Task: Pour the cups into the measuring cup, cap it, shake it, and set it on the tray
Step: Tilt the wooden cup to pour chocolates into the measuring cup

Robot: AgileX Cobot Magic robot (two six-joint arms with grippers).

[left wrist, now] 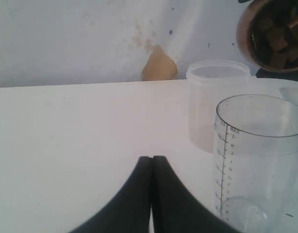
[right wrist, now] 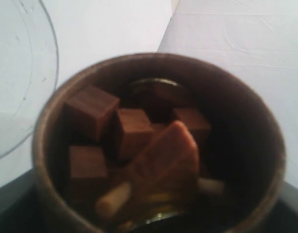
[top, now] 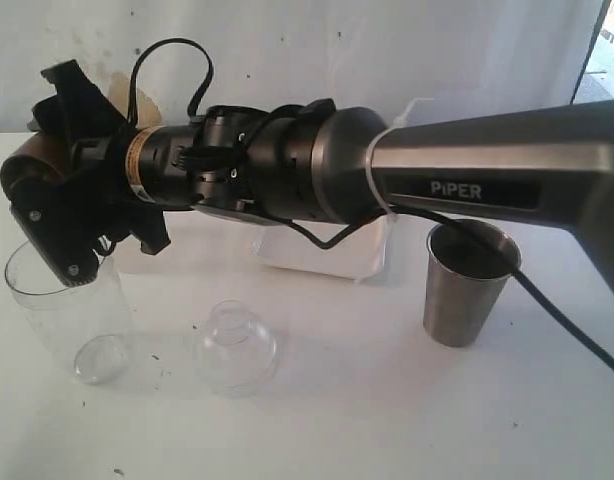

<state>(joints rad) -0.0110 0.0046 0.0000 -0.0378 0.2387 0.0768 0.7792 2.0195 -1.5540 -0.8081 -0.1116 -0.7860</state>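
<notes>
Now right tool point(top: 59, 172) clamps wooden cup point(top: 25, 166) above measuring cup point(top: 57, 310) rim; left tool point(left wrist: 151, 187) together.

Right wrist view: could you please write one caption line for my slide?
Close-up of the wooden cup, holding brown cubes, beside the clear measuring cup.

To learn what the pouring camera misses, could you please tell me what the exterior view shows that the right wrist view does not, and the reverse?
Only the exterior view shows the steel tumbler, the clear dome lid and part of the white tray. Only the right wrist view shows what lies inside the wooden cup: brown cubes and a few paler pieces. Both show the wooden cup close to the rim of the clear measuring cup.
</notes>
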